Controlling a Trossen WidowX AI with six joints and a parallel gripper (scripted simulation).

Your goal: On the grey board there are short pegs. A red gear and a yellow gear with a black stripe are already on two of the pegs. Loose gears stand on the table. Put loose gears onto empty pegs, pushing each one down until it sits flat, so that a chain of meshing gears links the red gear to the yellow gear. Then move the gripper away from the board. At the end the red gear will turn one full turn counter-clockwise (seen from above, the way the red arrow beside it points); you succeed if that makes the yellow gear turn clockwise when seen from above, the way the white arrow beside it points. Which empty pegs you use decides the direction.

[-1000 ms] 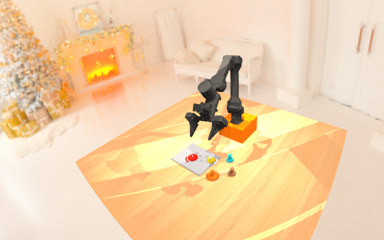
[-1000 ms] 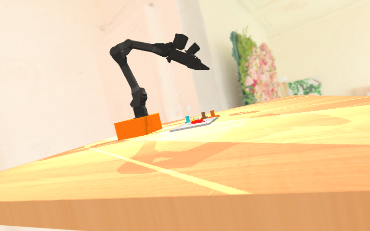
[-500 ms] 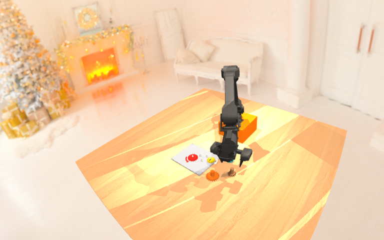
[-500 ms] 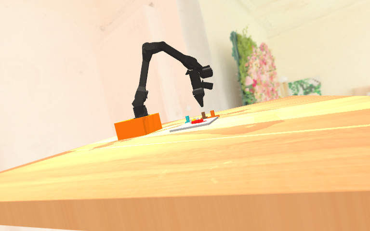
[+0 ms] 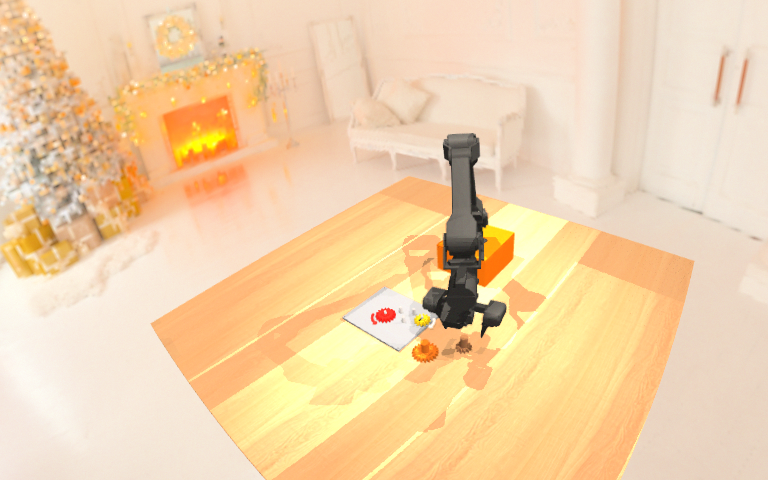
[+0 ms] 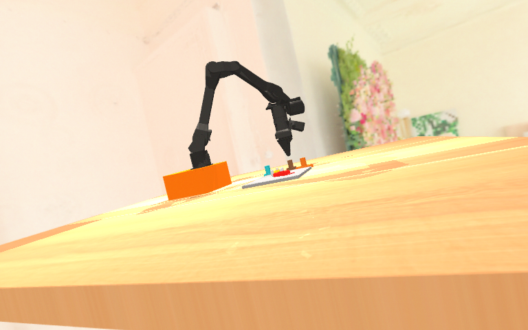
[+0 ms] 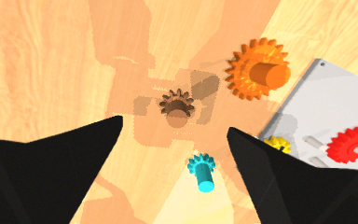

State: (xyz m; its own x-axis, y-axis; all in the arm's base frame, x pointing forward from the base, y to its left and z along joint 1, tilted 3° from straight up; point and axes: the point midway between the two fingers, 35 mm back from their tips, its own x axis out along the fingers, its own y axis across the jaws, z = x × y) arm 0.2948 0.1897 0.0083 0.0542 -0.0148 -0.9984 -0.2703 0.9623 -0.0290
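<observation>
The end effector [image 5: 459,333] [image 6: 288,155] [image 7: 176,126] is released, its 2 fingers wide apart with nothing between them, pointing down over the bench [image 5: 509,396] [image 6: 272,233] [image 7: 28,93]. Below it and between the fingertips in the wrist view stands the brown gear [image 5: 463,346] [image 6: 290,165] [image 7: 177,105], upright on the bench and not touched. The wide spread presumably leaves room for 1 finger on each side of its post (a tall handle that suits a grip from above).

The other 2 loose gears stand near the end effector, off to its sides: the large orange gear [image 5: 424,352] [image 6: 303,162] [image 7: 254,70] by the board's edge, and the cyan gear [image 6: 267,170] [image 7: 202,167], which the arm hides in the top view. Beside the end effector lies the grey board [image 5: 362,318] [image 6: 256,183] [image 7: 322,93], bearing the red gear [image 5: 386,315] [image 6: 280,173] [image 7: 344,147] and the yellow gear [image 5: 421,320] [image 6: 276,171] [image 7: 279,144], with empty pegs between them.

No loose gear is on the board yet, so the work seems at its start. An even number of added gears should make yellow turn opposite to red, so 2 small ones look likely; a slanted descent could tip the brown gear.
</observation>
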